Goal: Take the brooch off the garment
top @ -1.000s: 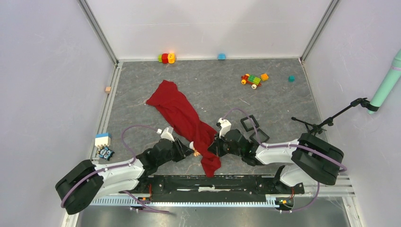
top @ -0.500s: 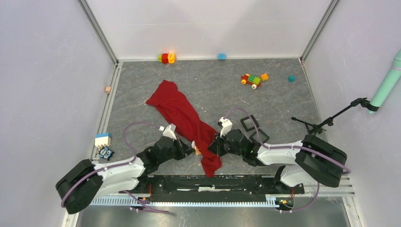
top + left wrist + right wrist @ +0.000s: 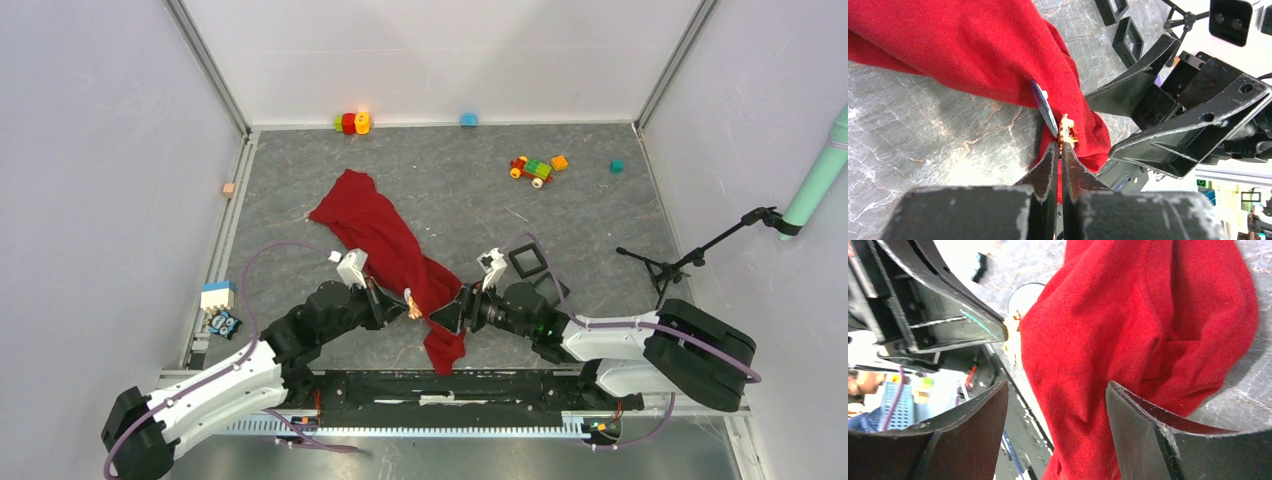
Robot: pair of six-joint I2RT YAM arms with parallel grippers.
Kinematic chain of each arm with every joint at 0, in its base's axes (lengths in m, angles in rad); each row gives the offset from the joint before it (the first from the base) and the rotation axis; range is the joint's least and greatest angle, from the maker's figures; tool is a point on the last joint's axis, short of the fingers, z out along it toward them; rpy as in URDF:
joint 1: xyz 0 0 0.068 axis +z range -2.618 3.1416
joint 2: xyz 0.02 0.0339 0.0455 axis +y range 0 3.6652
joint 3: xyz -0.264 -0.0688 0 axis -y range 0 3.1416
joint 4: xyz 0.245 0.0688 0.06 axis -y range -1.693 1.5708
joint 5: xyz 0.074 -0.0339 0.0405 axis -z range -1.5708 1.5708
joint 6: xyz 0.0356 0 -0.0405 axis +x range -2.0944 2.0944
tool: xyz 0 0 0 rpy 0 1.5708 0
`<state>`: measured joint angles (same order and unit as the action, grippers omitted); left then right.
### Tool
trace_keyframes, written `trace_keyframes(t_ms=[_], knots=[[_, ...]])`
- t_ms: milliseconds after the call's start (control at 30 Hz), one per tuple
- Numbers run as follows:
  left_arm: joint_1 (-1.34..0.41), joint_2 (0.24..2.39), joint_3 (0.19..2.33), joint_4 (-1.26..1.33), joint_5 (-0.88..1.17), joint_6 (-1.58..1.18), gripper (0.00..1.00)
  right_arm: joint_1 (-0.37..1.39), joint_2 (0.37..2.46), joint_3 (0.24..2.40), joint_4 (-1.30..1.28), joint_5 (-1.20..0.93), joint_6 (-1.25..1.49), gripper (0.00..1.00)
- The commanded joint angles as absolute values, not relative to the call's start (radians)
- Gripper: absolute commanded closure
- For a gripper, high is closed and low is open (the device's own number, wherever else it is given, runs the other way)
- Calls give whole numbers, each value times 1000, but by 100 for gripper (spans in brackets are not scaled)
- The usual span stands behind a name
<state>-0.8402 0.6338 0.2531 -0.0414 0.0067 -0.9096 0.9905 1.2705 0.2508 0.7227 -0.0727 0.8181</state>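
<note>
left gripper [image 3: 1058,148] clenched on small yellow-orange brooch [image 3: 1066,134] | right gripper [image 3: 1055,390] jaws spread around red fabric garment [image 3: 1128,325]

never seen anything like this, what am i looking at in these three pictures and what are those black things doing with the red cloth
These are two robot arms bolted at the near edge of a grey table. The wide picture comes from a fixed camera above and behind them. The other two come from cameras on each wrist, so the black prongs at the bottom are that arm's own. A red garment lies on the table, with toy blocks at the far side. The left gripper is pinched shut on a small cream and orange brooch at the garment's edge. The right gripper is open, with a fold of the cloth between its jaws.
</note>
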Motion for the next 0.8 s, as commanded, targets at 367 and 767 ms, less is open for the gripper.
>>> trace_keyframes(t_ms=[367, 767], knots=[[-845, 529, 262, 118, 108, -830, 98, 989, 1365, 259, 1129, -117, 1041, 33], [-845, 502, 224, 155, 126, -820, 98, 988, 1447, 258, 1269, -135, 1112, 47]])
